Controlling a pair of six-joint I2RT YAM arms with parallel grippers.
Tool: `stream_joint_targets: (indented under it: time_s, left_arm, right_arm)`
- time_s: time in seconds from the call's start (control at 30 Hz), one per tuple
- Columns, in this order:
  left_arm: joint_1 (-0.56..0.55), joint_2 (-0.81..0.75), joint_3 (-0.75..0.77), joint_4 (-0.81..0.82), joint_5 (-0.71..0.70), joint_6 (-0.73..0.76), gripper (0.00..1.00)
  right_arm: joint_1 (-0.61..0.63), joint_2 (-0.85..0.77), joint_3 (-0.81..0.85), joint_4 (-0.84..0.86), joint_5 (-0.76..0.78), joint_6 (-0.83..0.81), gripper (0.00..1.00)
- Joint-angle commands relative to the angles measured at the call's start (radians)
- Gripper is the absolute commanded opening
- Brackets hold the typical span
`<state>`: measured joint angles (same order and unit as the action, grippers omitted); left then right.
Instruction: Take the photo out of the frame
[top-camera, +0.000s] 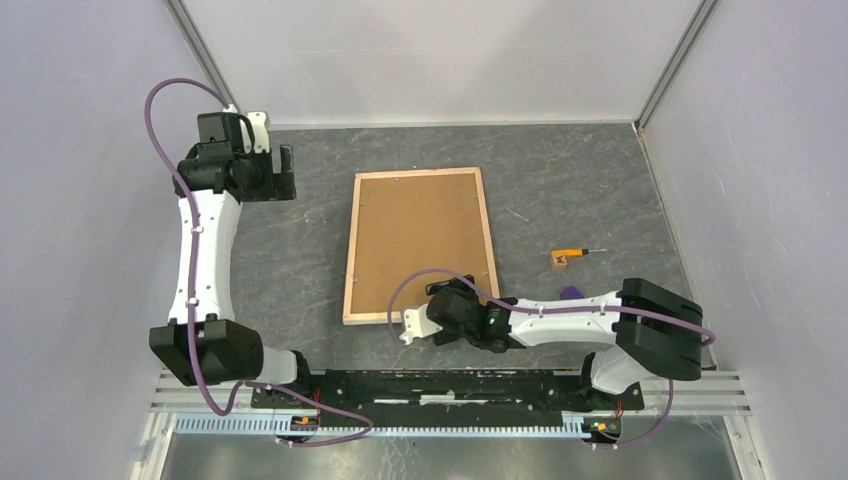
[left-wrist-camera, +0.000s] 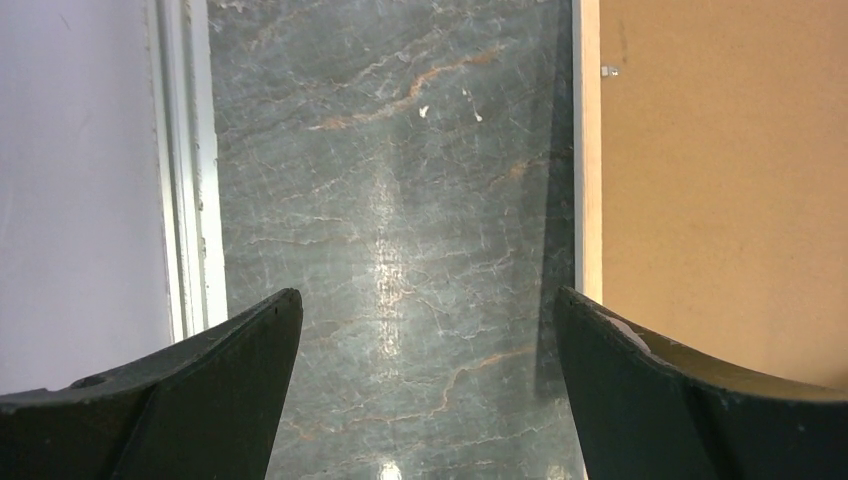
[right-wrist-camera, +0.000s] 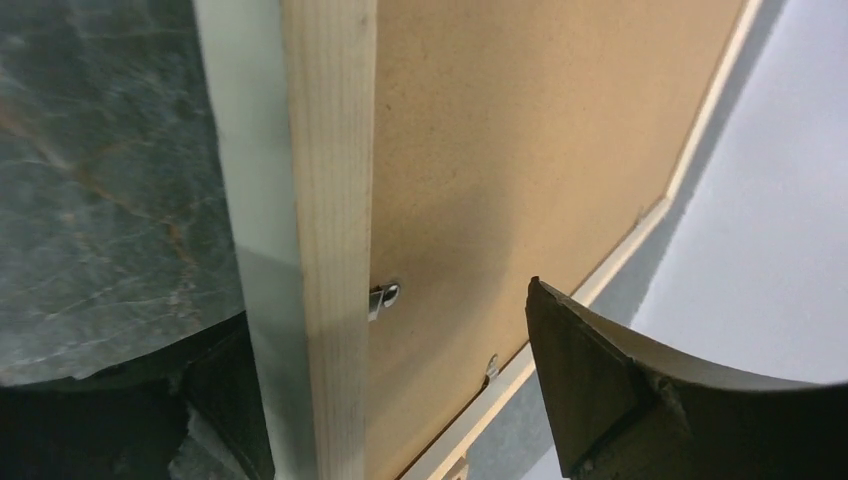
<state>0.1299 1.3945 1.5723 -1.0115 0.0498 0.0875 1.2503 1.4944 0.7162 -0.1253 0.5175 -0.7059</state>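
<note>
The frame (top-camera: 352, 250) lies face down in the middle of the grey table, its brown backing panel (top-camera: 420, 240) up. The photo is hidden. My right gripper (top-camera: 437, 303) is at the frame's near edge. In the right wrist view it (right-wrist-camera: 385, 310) is open, the pale wood rail (right-wrist-camera: 325, 180) standing between its fingers, and two small metal clips (right-wrist-camera: 385, 296) show on the backing (right-wrist-camera: 520, 130). My left gripper (top-camera: 278, 172) hangs at the far left, open. It (left-wrist-camera: 428, 300) has only bare table between its fingers, with the frame's left rail (left-wrist-camera: 587, 150) just to its right.
A small orange-handled screwdriver (top-camera: 575, 252), a wooden block (top-camera: 560, 262) and a purple object (top-camera: 572, 292) lie right of the frame. White walls enclose the table on three sides. A black rail (top-camera: 450, 385) runs along the near edge.
</note>
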Motion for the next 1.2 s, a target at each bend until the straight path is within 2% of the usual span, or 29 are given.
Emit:
stream_joint_targets:
  time_s: [0.0, 0.17, 0.37, 0.5, 0.7, 0.9, 1.03, 1.17]
  left_arm:
    - [0.007, -0.019, -0.012, -0.029, 0.05, 0.046, 1.0]
    - [0.006, -0.016, -0.015, -0.063, 0.086, 0.059, 1.0]
    - [0.007, -0.011, -0.024, -0.091, 0.126, 0.07, 1.0]
    - [0.006, -0.006, -0.019, -0.117, 0.161, 0.096, 1.0]
    - [0.002, 0.017, -0.023, -0.206, 0.306, 0.189, 1.0]
    - [-0.023, 0.034, -0.087, -0.256, 0.37, 0.297, 1.0]
    - [-0.073, 0.018, -0.124, -0.256, 0.356, 0.336, 1.0]
    - [-0.167, 0.028, -0.13, -0.258, 0.322, 0.359, 1.0]
  right_arm:
    - [0.006, 0.008, 0.112, -0.087, -0.141, 0.069, 0.88]
    - [0.004, 0.023, 0.191, -0.194, -0.291, 0.097, 0.98]
    - [-0.002, 0.003, 0.237, -0.257, -0.437, 0.093, 0.98]
    - [-0.06, -0.002, 0.286, -0.305, -0.565, 0.114, 0.98]
    - [-0.327, -0.038, 0.397, -0.409, -0.9, 0.143, 0.98]
    - [-0.591, -0.126, 0.391, -0.536, -1.017, 0.045, 0.98]
    - [-0.85, -0.158, 0.36, -0.667, -1.065, -0.123, 0.98]
    - [-1.123, -0.12, 0.379, -0.85, -1.078, -0.416, 0.97]
